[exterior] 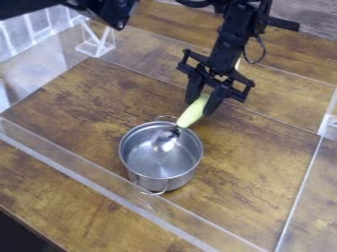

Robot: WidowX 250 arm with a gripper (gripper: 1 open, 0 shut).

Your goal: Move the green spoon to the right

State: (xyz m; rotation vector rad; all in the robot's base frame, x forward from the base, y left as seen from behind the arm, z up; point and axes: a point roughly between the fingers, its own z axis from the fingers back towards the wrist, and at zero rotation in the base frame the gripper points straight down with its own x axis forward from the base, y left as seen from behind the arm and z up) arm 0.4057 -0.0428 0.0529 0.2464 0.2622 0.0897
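I have one camera view: a brown wood worktop (250, 182) with a clear plastic barrier (79, 159) running along its near left side. My black arm (237, 39) reaches in from the top edge, jaws (200, 91) low over the middle of the scene. Jaws clamped on the green spoon (194, 111), gripping the upper end of its yellow-green handle; the tips are small and dark, so finer contact detail is unclear. Spoon is tilted, handle end up toward the arm, silver bowl end down at the pot's upper rim. Can't tell if the metal end touches the pot or sits just above it.

Steel pot (160, 157) is round, open, upright, left of and below the jaws in the view. Thin wire loop handles, one at the top rim, one at the bottom. Inside is shiny grey metal, soft reflections.

White bracket-like piece (97, 39) at upper left, by the clear barrier. Pale strip down the right edge of the worktop.

Labels: no readable brand, label or writing on spoon, pot or arm.
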